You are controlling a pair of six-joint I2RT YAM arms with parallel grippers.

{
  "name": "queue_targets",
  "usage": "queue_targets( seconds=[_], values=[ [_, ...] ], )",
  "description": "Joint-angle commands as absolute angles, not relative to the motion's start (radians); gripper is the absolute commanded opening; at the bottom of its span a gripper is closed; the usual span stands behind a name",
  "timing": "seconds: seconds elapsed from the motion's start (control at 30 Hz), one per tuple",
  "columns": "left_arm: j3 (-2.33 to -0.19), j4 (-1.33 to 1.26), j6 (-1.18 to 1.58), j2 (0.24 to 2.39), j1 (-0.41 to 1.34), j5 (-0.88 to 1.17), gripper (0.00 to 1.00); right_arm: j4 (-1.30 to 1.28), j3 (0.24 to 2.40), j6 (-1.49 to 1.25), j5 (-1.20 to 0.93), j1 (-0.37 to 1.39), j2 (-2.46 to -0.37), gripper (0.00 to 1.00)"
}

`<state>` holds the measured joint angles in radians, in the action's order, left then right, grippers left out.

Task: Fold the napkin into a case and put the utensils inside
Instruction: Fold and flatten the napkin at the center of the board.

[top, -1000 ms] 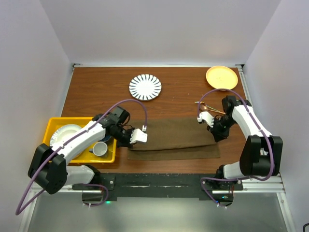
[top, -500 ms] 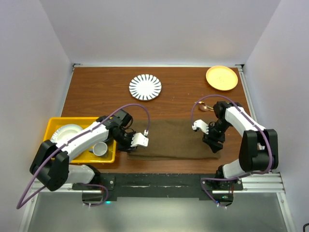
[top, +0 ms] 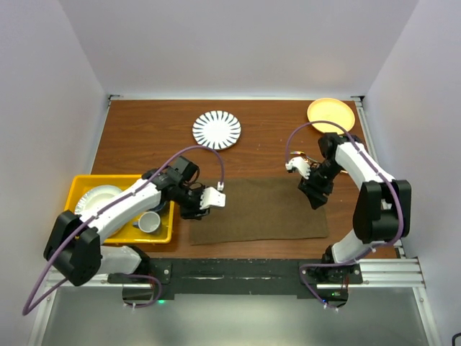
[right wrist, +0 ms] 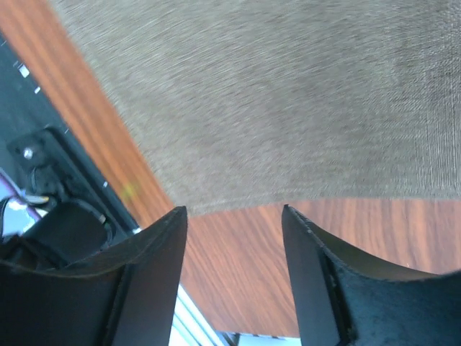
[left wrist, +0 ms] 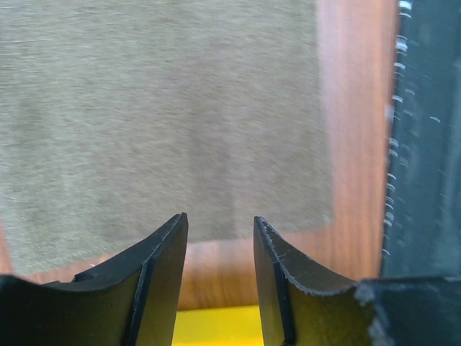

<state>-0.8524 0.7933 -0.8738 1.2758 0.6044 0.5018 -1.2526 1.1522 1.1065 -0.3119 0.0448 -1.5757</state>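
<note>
Left gripper [left wrist: 220, 223] open, dark curved fingers apart with nothing between them, above the left edge of the napkin [top: 259, 210]. Right gripper [right wrist: 234, 213] also open and empty, over the napkin's right edge. Napkin is a flat olive-brown rectangle, fine woven texture, lying on the glossy wood table [top: 144, 137]. Utensils [top: 305, 154] are just beyond the napkin's far-right corner, thin metal, mostly hidden by the right arm. Round striped plate [top: 217, 130] sits beyond the napkin; yellow plastic bin [top: 115, 178] left of it.
</note>
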Motion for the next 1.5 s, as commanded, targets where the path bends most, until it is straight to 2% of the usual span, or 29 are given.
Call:
queue_targets(
  seconds=[0.0,0.1,0.17,0.27,0.37,0.5,0.57,0.87,1.0,1.47],
  values=[
    [-0.819,0.646,-0.811,1.324,0.609,0.462,0.45,-1.122,1.155,0.991,-0.281,0.041,-1.623,0.57],
    [-0.801,0.609,-0.819,1.361,0.611,0.445,0.4,-1.076,1.135,0.971,-0.27,0.043,-1.658,0.55],
    [-0.798,0.597,-0.819,1.39,0.611,0.433,0.32,-1.046,1.123,0.957,-0.265,0.043,-1.68,0.54],
    [-0.805,0.588,-0.812,1.385,0.598,0.414,0.28,-1.052,1.137,0.95,-0.291,0.043,-1.684,0.5],
    [-0.874,0.594,-0.741,1.377,0.505,0.463,0.32,-1.078,1.188,0.913,-0.327,0.035,-1.663,0.46],
    [-1.015,0.672,-0.628,1.43,0.315,0.572,0.45,-1.163,1.339,0.867,-0.412,-0.114,-1.692,0.47],
    [-1.04,0.66,-0.58,1.433,0.275,0.581,0.47,-1.196,1.42,0.83,-0.463,-0.167,-1.738,0.48],
    [-1.0,0.549,-0.319,1.459,0.275,0.474,0.49,-1.013,1.351,0.625,-0.397,-0.215,-1.738,0.5],
    [-0.98,0.534,-0.267,1.465,0.275,0.459,0.57,-0.999,1.339,0.611,-0.382,-0.215,-1.77,0.5],
    [-0.933,0.463,-0.157,1.502,0.314,0.359,0.58,-0.928,1.307,0.572,-0.367,-0.215,-1.855,0.5]
  ],
)
